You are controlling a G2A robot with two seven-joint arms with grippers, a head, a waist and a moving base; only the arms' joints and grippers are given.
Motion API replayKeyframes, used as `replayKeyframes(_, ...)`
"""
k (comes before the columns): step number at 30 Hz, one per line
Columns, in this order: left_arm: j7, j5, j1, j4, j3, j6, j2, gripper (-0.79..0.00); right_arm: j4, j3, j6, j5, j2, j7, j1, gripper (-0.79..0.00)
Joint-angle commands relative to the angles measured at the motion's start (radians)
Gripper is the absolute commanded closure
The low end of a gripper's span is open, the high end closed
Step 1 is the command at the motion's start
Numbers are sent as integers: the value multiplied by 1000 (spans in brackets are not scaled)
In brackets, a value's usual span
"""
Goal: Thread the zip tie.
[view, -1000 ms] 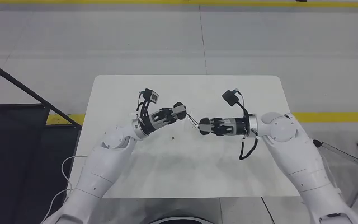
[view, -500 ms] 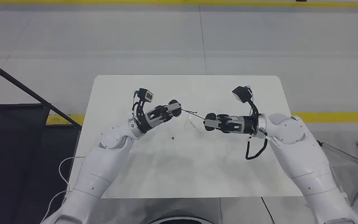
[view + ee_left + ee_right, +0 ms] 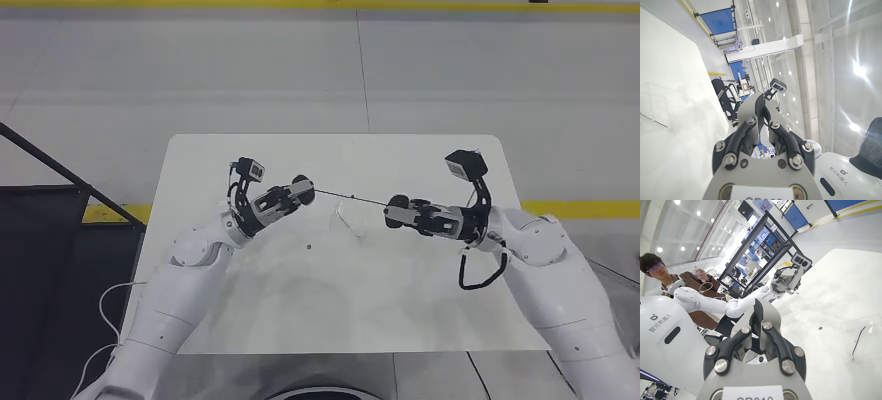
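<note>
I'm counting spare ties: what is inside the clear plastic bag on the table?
One black zip tie shows through the clear plastic bag, plus a few dark specks. Nothing covers the bag, though glare on the plastic may hide more.

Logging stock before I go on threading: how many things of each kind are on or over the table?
Black zip ties: 2 (held zip tie, bagged zip tie)
Clear bag: 1
Brown speck: 1
Total: 4
</note>
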Motion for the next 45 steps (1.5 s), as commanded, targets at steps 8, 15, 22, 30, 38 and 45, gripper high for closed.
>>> replayKeyframes(8,2,0,4,-3,-3,3,1,0,-9,-23,-5,16,26,-5,2,0)
replayKeyframes(15,9,-3,3,1,-3,13,0,-656,2,-50,0,-37,43,0,35,0)
replayKeyframes(22,93,43,15,-12,-33,44,6,-785,-99,-41,31,-407,58,-7,92,0)
replayKeyframes(30,211,119,67,-69,-83,101,18,-785,-317,-161,306,-965,42,22,147,0)
replayKeyframes(38,211,119,67,-69,-83,101,18,-785,-319,-225,389,-1044,23,5,180,0)
replayKeyframes(45,241,126,76,-82,-81,115,17,-785,-319,-225,389,-1044,23,5,180,0)
